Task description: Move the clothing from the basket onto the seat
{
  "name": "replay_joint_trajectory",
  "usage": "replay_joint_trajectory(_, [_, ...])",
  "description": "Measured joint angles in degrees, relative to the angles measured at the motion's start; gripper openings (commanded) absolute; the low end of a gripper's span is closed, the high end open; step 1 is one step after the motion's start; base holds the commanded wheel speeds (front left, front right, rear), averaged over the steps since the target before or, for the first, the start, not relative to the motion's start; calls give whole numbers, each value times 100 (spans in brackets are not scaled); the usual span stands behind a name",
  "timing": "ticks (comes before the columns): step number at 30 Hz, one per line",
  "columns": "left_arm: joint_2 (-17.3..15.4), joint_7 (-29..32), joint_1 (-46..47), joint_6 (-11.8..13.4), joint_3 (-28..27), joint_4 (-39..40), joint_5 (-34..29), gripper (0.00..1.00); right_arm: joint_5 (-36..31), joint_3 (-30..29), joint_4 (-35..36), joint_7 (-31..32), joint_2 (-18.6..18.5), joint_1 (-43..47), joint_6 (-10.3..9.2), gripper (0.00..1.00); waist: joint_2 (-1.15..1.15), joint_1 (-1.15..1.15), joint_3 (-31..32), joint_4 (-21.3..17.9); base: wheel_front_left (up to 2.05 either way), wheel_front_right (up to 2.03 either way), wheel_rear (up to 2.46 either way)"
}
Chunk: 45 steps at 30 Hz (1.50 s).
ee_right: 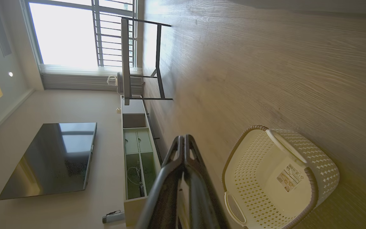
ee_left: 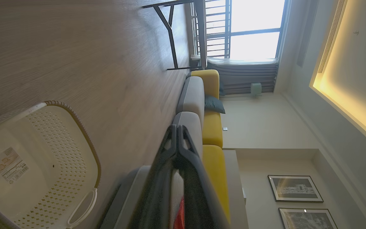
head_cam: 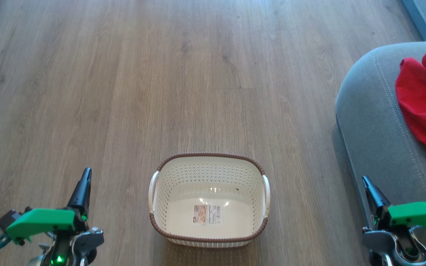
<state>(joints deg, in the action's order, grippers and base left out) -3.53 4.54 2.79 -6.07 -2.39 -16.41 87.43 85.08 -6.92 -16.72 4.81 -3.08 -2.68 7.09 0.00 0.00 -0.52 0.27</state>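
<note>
Grippers are shown nearest, at the bottom corners of the head view: the left gripper (head_cam: 83, 181) and the right gripper (head_cam: 371, 191), each with its two dark fingers pressed together and nothing held, green housings behind them. Between them, on the wooden floor (head_cam: 161, 74), the basket (head_cam: 209, 156) is set upright and empty. A label sticker (head_cam: 206, 214) is seen on its bottom, with a barcode and small print too fine to be read. Farther off to the right, the clothing (head_cam: 423, 99) is spread in red folds on the seat (head_cam: 372, 122), well apart from the basket. The transfer is judged complete; no further grasp seems to be called for, only that the arms be held clear.
</note>
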Motion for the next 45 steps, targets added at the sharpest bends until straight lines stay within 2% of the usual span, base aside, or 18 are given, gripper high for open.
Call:
replay_joint_trajectory(10, [65, 151, 19, -102, -190, 36, 455, 0, 659, -55, 36, 125, 55, -61, 0, 0, 0, 0, 35, -27, 0, 0, 0])
replay_joint_trajectory(45, [80, 152, 19, -102, -198, 43, 468, 0, 673, -57, 40, 125, 58, -61, 0, 0, 0, 0, 34, -27, 0, 0, 0])
